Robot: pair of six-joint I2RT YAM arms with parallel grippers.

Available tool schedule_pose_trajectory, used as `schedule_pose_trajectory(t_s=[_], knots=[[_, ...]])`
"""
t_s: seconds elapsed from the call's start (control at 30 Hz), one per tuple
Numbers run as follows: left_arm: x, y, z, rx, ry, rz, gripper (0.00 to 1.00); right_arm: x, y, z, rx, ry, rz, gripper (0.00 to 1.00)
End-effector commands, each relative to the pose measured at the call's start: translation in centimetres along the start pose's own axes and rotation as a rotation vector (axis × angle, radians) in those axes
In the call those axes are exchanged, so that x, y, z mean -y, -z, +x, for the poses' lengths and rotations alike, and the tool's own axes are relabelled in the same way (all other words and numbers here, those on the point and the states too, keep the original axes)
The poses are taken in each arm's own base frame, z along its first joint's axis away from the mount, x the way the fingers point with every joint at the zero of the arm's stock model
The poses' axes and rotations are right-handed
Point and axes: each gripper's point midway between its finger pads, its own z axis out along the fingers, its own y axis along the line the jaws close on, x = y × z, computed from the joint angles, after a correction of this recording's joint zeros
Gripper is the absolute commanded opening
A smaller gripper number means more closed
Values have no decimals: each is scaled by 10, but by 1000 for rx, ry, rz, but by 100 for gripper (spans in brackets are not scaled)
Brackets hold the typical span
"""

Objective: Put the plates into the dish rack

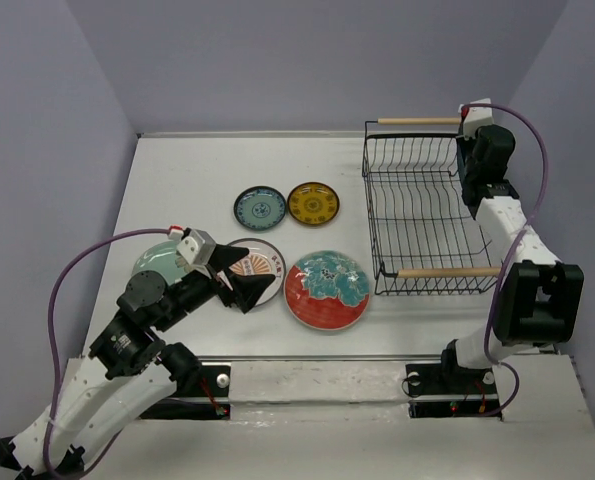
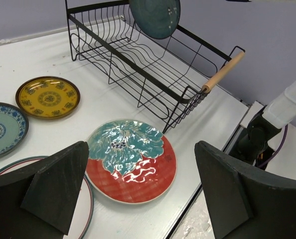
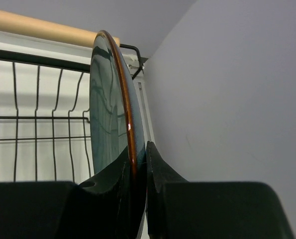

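The black wire dish rack (image 1: 422, 215) stands at the right. My right gripper (image 1: 466, 168) is shut on the rim of the dark teal plate (image 3: 105, 109) and holds it upright above the rack's far right end, near the wooden handle (image 3: 38, 27). That plate also shows in the left wrist view (image 2: 155, 17). My left gripper (image 1: 239, 285) is open and empty, high over the white plate with the orange centre (image 1: 262, 262). The large red plate (image 1: 326, 289), the blue-patterned plate (image 1: 260, 208), the yellow-brown plate (image 1: 313, 203) and the pale mint plate (image 1: 157, 262) lie flat on the table.
The rack's near handle (image 1: 447, 271) lies close to the right arm's forearm. The right wall stands just beside the held plate. The table's front edge (image 2: 212, 169) runs in front of the red plate (image 2: 130, 159).
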Motion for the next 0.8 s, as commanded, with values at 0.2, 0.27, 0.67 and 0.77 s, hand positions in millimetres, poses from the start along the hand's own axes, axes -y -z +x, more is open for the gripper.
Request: schedule_pose_trajectory(t_s=[0.2, 0.27, 0.67, 0.77], knots=[[-1, -8, -6, 0, -17, -10, 99, 39, -3, -54, 205, -106, 102, 7], [-3, -10, -4, -8, -17, -17, 99, 36, -5, -50, 198, -111, 96, 7], [-8, -15, 2, -32, -13, -37, 99, 24, -17, -11, 126, -100, 88, 7], [-9, -16, 3, -37, -12, -43, 99, 26, -17, -6, 120, -100, 109, 7]])
